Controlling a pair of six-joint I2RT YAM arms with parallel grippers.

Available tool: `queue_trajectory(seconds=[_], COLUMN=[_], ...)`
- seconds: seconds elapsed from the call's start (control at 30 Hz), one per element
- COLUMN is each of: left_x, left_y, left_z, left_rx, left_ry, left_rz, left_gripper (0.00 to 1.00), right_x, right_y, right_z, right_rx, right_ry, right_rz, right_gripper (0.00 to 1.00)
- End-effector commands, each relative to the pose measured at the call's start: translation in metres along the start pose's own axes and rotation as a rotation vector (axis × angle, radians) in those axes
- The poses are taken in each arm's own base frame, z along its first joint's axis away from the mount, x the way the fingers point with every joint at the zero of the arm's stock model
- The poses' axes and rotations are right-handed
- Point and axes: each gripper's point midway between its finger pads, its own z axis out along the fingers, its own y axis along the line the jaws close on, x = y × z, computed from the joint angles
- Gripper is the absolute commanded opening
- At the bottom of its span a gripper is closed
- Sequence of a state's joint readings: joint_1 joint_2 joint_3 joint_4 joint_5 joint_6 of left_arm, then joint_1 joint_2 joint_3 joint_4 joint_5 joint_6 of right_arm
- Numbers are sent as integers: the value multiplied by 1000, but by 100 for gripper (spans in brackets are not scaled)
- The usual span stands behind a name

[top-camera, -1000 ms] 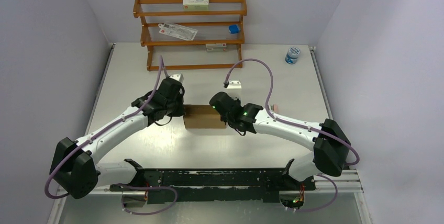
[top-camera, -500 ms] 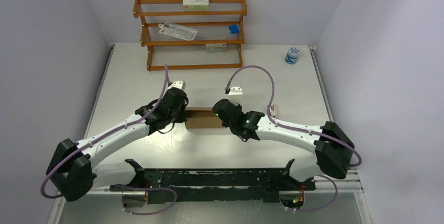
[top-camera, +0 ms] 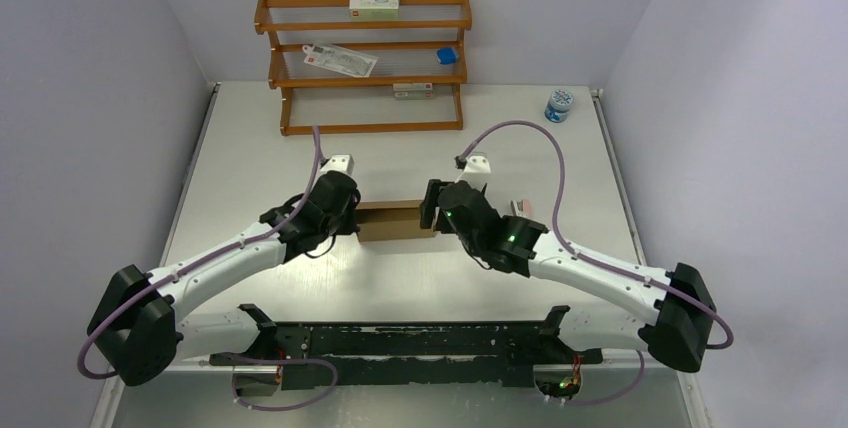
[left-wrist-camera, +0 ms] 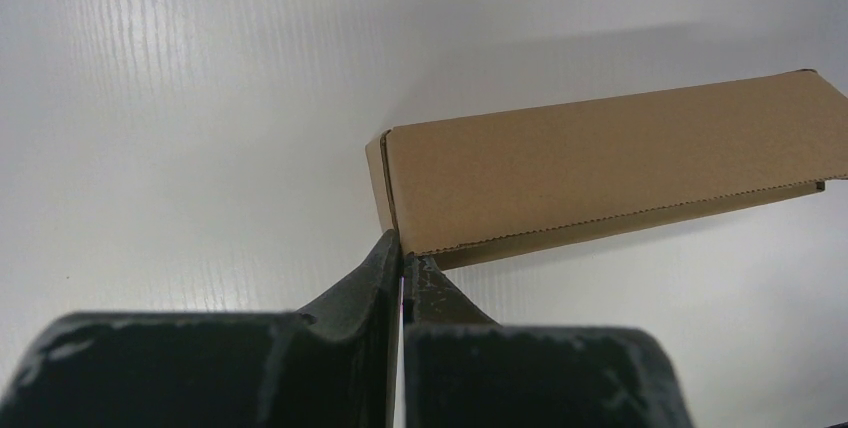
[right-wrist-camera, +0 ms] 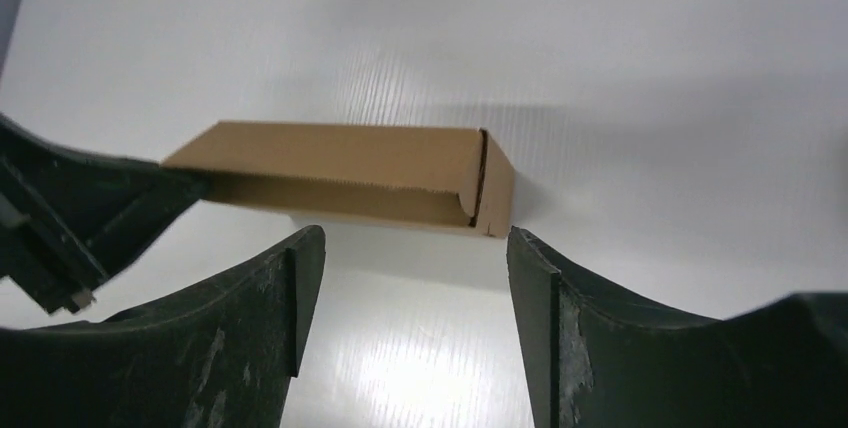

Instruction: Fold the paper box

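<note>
box edges first: paper box lies mid-table, with room behind it up to the wooden rack. left gripper is clenched, tips touching its left corner. right gripper gapes, released, off the right end. only the right wrist view shows that end's dark slit.

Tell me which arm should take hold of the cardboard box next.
Right. The right gripper is open, and the near end of the paper box lies just ahead, in line with its jaws. The left gripper is shut, with its tips at the opposite corner.
</note>
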State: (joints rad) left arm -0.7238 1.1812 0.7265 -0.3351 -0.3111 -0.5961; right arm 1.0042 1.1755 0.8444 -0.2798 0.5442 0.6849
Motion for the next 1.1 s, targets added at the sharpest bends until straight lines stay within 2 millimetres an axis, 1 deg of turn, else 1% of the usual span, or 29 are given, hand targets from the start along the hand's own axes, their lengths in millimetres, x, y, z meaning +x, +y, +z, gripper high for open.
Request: queue_trajectory(seconds=[0.0,0.13,0.27,0.37,0.43,0.57,0.6,0.67,0.77,0.83,0.93,1.07], left_x=[27,25,24,25,27,28,27,26,22,19,11,-3], left_y=[12,11,10,9,8,7,6,4,0,-2,-9,-18], left_z=[4,3,3,5,6,7,6,4,-1,-6,-18,-40], left_rx=[-36,-32,-24,-16,-11,-6,-2,12,37,55,105,171], left_ry=[69,55,45,44,46,51,50,44,30,20,1,-35], left_rz=[32,41,44,46,47,43,39,26,5,-5,-12,-29], left_gripper=[5,5,5,5,5,6,7,13,29,38,48,59], right_x=[-13,-15,-11,2,15,36,39,46,51,53,56,58], right_y=[-8,-15,-19,-20,-24,-28,-30,-32,-35,-36,-37,-36], right_z=[11,26,39,47,51,54,55,55,56,57,57,58], right_rx=[8,31,29,14,17,14,14,12,17,19,20,16], right_ry=[-40,-42,-23,5,35,83,89,98,108,109,114,124], right_rz=[96,135,159,165,163,161,162,159,153,150,148,142], right_gripper=[71,67,65,64,62,59,58,57,56,55,54,54])
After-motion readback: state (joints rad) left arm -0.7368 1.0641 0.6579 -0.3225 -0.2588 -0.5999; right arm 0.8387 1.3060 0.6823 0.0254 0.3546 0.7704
